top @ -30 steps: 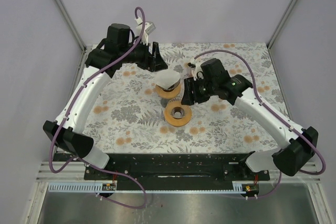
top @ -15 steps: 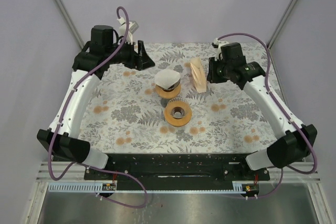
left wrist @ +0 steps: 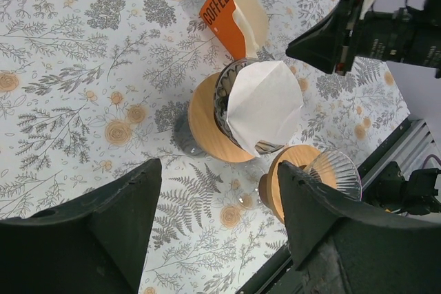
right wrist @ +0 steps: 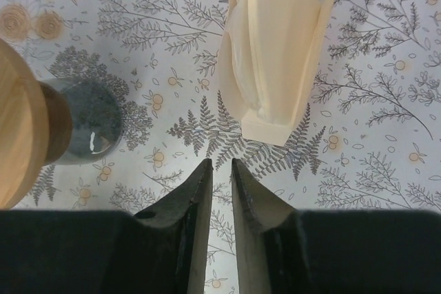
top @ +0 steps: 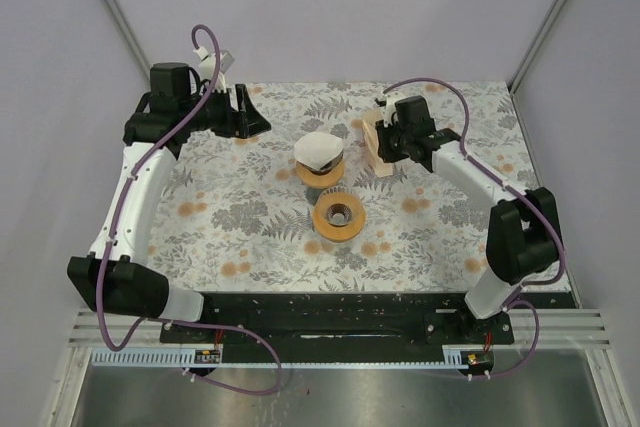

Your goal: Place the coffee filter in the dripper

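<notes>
**Position of task item.** The coffee filter [top: 319, 150] sits in the far dripper [top: 322, 175]. In the left wrist view the white paper cone stands askew, with one edge riding well above the glass rim rather than lying against the inner wall. Judged placed but not fully seated.

**Grippers.** The left gripper [top: 248, 117] is at 10 o'clock of that dripper, well apart from it, spread wide and carrying nothing. The right gripper [right wrist: 219, 166] is drawn in to a narrow slit with nothing between its fingers. It is at 3 o'clock of the dripper, just beside the box of filters [top: 374, 143].

**Step in hand, and how to do it well.** The right gripper is going to the box of filters, apparently to take one for the other, empty dripper.
- Any correction should be a light downward press on the raised edge from directly above.
- The wooden collar should not be touched, because the dripper looks easy to tip.
- The right arm should reach in gently and not sweep across the box, which stands on edge and could topple.

**Other items.** A second dripper [top: 338, 217], holding no filter, stands at 6 o'clock of the first on the bench [top: 450, 237].

**Hidden or unclear.**
- How deep the filter tip reaches inside the cone cannot be seen.
- The right wrist view cuts off the dripper at its left edge and shows only collar and base.
- Whether the right gripper's pads actually meet cannot be told.
</notes>
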`<move>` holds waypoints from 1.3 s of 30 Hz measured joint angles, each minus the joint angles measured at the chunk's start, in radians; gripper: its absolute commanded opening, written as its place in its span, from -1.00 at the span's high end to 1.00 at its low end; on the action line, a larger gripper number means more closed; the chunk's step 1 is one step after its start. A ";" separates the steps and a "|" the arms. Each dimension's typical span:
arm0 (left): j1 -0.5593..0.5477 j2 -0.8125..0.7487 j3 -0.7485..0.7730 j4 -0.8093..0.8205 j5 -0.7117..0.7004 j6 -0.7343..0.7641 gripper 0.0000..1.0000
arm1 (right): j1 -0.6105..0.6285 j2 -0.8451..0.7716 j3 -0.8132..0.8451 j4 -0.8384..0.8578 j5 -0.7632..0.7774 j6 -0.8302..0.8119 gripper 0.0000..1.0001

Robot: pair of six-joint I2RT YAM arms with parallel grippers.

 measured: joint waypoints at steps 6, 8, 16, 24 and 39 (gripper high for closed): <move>0.007 -0.012 -0.009 0.022 0.011 -0.005 -0.45 | 0.000 0.099 -0.034 0.071 0.008 -0.013 0.50; 0.007 -0.012 -0.010 0.027 0.014 -0.009 -0.44 | 0.001 0.132 -0.039 0.085 0.011 -0.013 0.50; 0.018 -0.012 -0.012 0.041 0.028 -0.016 -0.45 | 0.005 0.228 -0.029 0.125 0.032 -0.009 0.53; 0.029 -0.012 -0.025 0.043 0.042 -0.021 -0.45 | 0.006 0.280 0.002 0.124 0.087 -0.005 0.50; 0.043 -0.012 -0.026 0.050 0.067 -0.039 -0.45 | 0.006 0.325 0.073 0.135 0.104 -0.003 0.37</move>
